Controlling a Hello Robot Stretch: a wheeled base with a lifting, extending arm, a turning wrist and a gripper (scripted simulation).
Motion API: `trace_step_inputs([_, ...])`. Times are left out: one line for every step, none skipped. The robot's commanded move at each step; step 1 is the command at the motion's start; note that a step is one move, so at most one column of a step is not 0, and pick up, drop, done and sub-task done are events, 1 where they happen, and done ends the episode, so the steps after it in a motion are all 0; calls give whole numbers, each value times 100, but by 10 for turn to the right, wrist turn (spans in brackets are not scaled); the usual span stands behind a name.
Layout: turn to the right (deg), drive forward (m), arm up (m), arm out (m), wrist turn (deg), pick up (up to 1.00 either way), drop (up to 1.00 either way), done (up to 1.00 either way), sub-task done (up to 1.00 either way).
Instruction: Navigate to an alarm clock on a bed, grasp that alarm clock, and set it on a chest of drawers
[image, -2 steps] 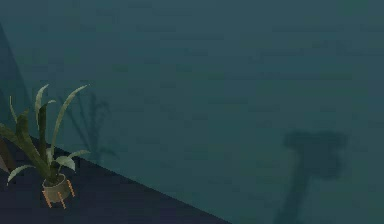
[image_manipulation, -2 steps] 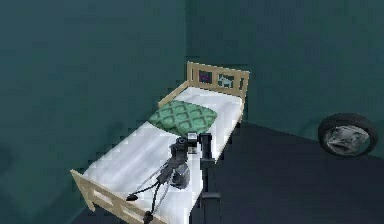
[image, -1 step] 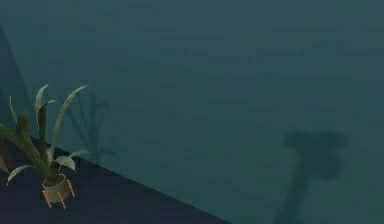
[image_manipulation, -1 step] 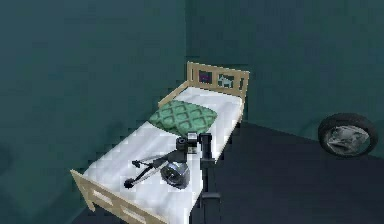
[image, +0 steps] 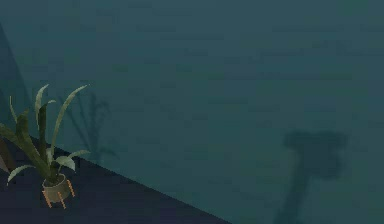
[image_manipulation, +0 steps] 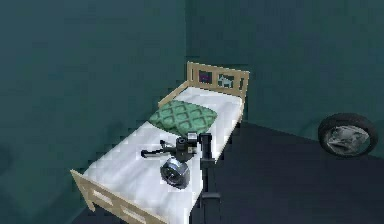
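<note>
On the bed (image_manipulation: 100, 195) in the arm side view, toward the near right edge of its white mattress (image_manipulation: 120, 165), I see a small round object with a pale silvery rim and a dark face, which I take for the alarm clock (image_manipulation: 175, 172); it is upright on the mattress. Just beyond it and slightly left is the gripper (image_manipulation: 158, 152), its dark body and thin fingers showing against the white. The two white squares (image_manipulation: 190, 140) sit to its right at the end of the arm (image_manipulation: 207, 175), which rises as a dark bar from the bottom edge. With the clock upright on the bed right at the gripper, I cannot tell whether the gripper holds anything, nor whether it touches the clock. A green patterned pillow (image_manipulation: 185, 115) rests at the far end of the bed, in front of a pale wooden headboard (image_manipulation: 218, 78). Well to the right, a tyre (image_manipulation: 347, 135) stands on the dark floor (image_manipulation: 290, 180). Ahead, the forward view gives me a teal wall (image: 220, 80) and, at the lower left, a potted plant (image: 45, 135) with long green leaves, its small pot on a wooden stand.
</note>
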Motion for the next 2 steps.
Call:
trace_step_inputs([0, 0, 0, 0, 390, 0, 0, 0, 0])
trace_step_inputs([0, 0, -30, 0, 0, 0, 0, 0, 0])
